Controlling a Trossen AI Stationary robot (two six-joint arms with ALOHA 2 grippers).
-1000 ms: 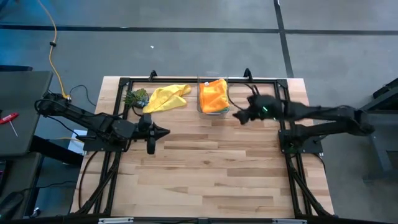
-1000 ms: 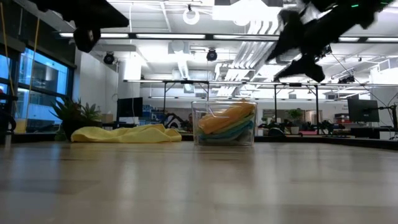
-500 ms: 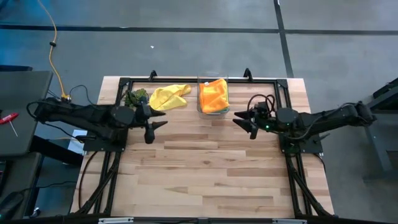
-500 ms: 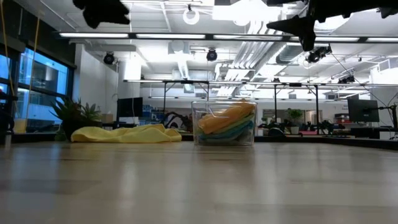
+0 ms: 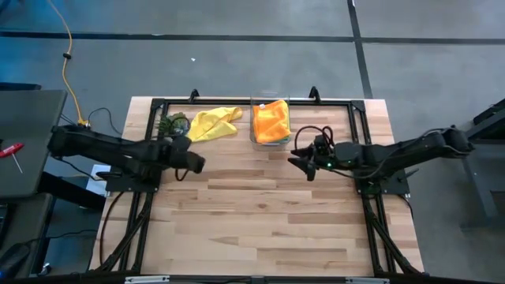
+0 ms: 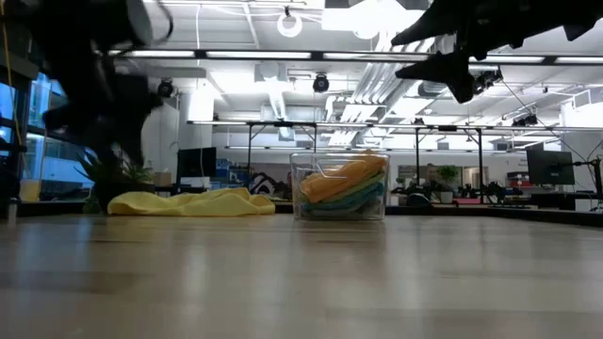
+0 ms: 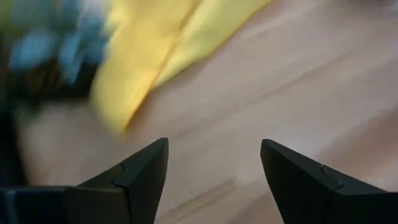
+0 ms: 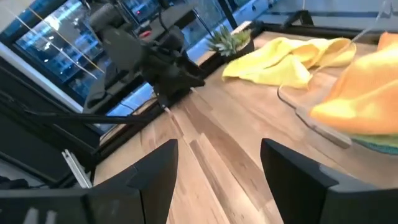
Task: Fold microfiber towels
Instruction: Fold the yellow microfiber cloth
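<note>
Left arm (image 6: 94,85) motion-blurred in low view. Plant (image 7: 37,56) blurred in left wrist view. Lower towels (image 6: 363,200) in clear box (image 6: 377,169) mostly hidden under orange towel (image 5: 271,120).

From where I work, the wooden table (image 5: 260,213) spreads bare toward six o'clock. A clear plastic box (image 5: 256,134) stands at its twelve o'clock edge. A small leafy plant (image 5: 172,123) sits near eleven o'clock. Off the table at nine o'clock lies a red-handled tool (image 5: 11,151). A yellow cable (image 5: 69,55) trails across the floor at ten o'clock.
</note>
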